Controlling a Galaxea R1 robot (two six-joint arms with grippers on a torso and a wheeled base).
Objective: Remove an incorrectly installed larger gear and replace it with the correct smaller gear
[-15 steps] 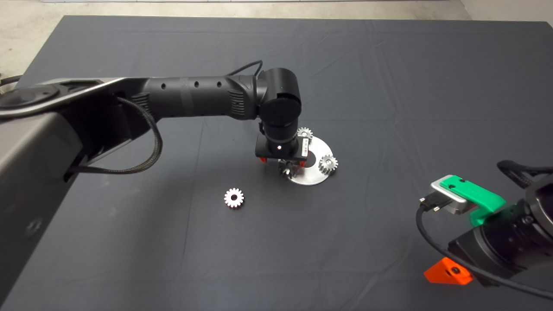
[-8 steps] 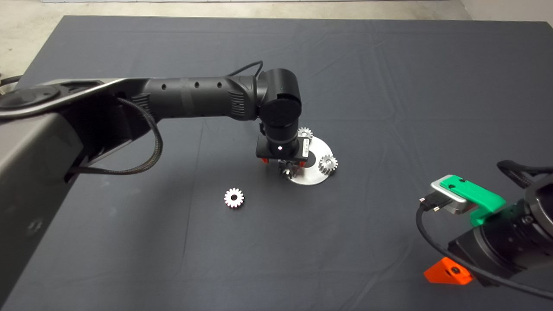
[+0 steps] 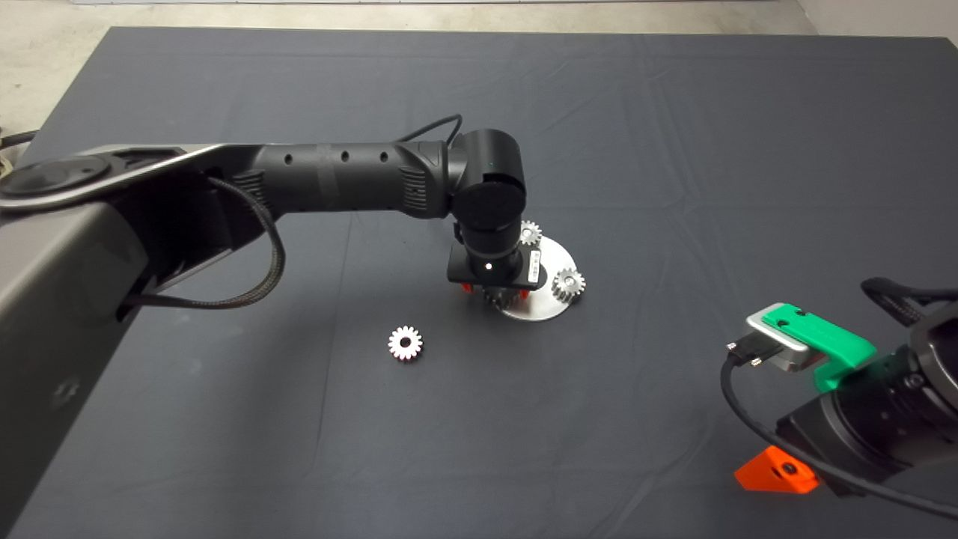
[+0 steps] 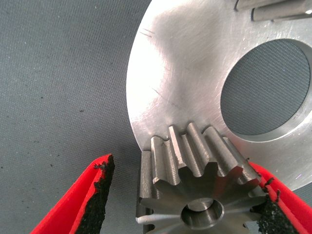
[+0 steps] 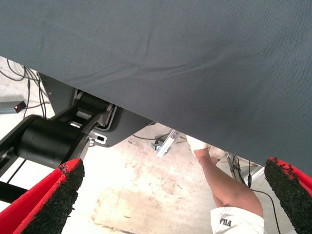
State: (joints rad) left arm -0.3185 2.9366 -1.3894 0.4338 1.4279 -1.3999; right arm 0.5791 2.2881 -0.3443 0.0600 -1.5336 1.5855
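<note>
The larger gear sits on the round steel plate at its 7 o'clock edge. The left gripper straddles it, fingers open: one touches, one stands apart. Closing off-centre could tilt or jam it.

The smaller gear waits on the table at 8 o'clock. The right gripper is parked, open.

The head camera looks down from above onto the dark mat, taking in both arms; the left wrist camera faces down, very close over the round steel plate and the larger gear, a spot the head view also shows under the left arm; the right wrist camera looks past the mat's edge to the floor, where a person's leg shows
</note>
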